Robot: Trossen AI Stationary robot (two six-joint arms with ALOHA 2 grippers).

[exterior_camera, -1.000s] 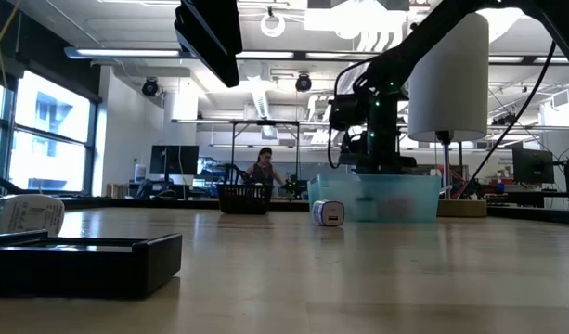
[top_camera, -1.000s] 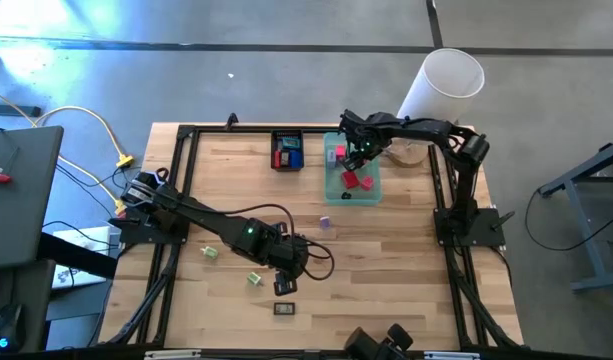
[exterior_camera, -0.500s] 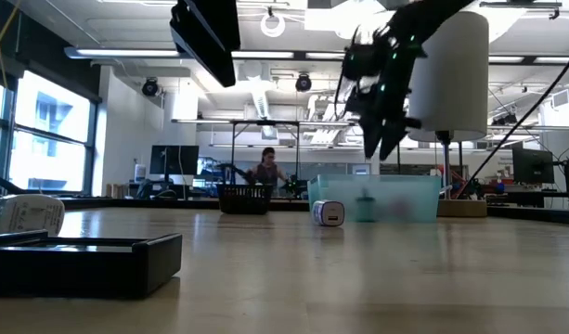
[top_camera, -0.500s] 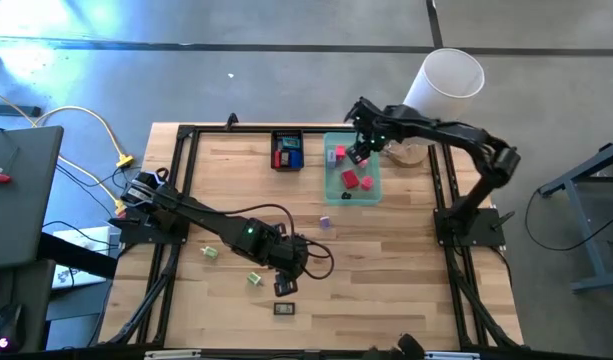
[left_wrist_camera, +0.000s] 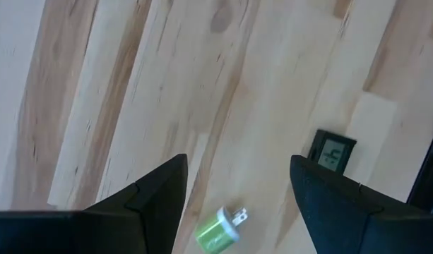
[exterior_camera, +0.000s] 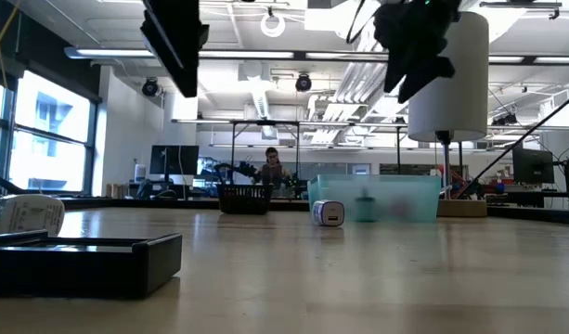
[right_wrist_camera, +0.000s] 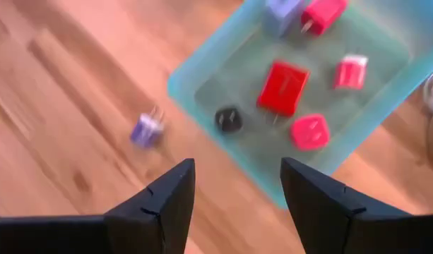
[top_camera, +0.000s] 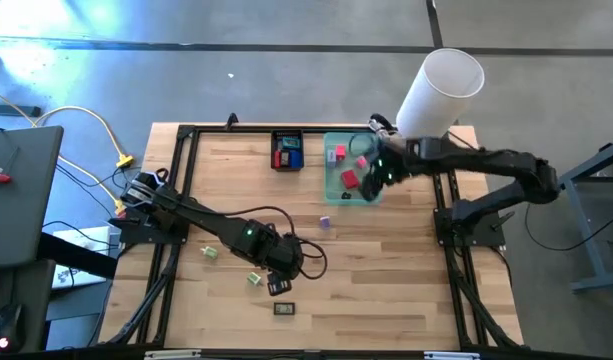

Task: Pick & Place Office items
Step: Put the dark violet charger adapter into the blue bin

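Note:
My left gripper (top_camera: 282, 268) hangs open above the table's near middle, pointing steeply down. Below it lie a green plug piece (left_wrist_camera: 220, 229) and a small black display piece (left_wrist_camera: 334, 152); it touches neither. My right gripper (top_camera: 371, 172) is open and empty, high above the near right corner of the translucent teal tray (top_camera: 333, 170). In that tray lie red (right_wrist_camera: 282, 88), pink (right_wrist_camera: 309, 132), black (right_wrist_camera: 228, 119) and pale purple (right_wrist_camera: 282, 14) pieces. One purple plug piece (right_wrist_camera: 145, 130) lies on the wood just outside the tray.
A small black tray (top_camera: 287, 150) with red and blue pieces stands left of the teal tray. Another green piece (top_camera: 209, 253) lies near the front left. A white cylinder (top_camera: 441, 90) stands at the far right corner. A black frame rims the table.
My right gripper has risen out of the teal tray and drawn back toward the table's near right, still open. My left gripper has stayed in place above the green piece and turned a little about its wrist.

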